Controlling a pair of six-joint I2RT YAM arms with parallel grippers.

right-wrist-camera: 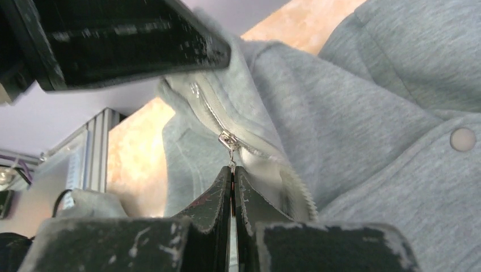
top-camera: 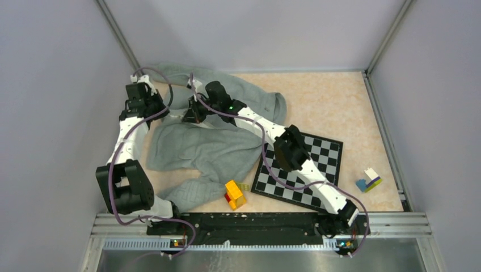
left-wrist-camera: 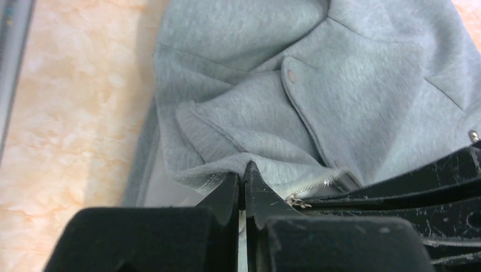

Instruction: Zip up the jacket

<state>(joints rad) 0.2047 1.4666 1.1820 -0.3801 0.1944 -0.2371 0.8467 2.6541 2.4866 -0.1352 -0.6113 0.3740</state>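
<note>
Your right pincer (right-wrist-camera: pixel 232 171) is clamped on the zipper pull (right-wrist-camera: pixel 228 141), while your left pincer (left-wrist-camera: pixel 244 173) grips the jacket (left-wrist-camera: pixel 351 85) edge, apparently to tension the fabric against that pull.

Jacket (top-camera: pixel 204 150) light grey; chessboard (top-camera: pixel 323 153) black-white checked; block stack (top-camera: pixel 234 194) yellow, red; tabletop (top-camera: pixel 329 107) mottled peach.

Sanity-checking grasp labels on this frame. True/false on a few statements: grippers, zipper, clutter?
1. The right gripper is shut on the zipper pull. True.
2. The left gripper hangs open above the jacket. False: it is shut on a fold at the jacket's edge.
3. The yellow and red block sits on the chessboard. False: it sits off the board, beside its left corner in the top view.
4. The right arm reaches across the chessboard. True.
</note>
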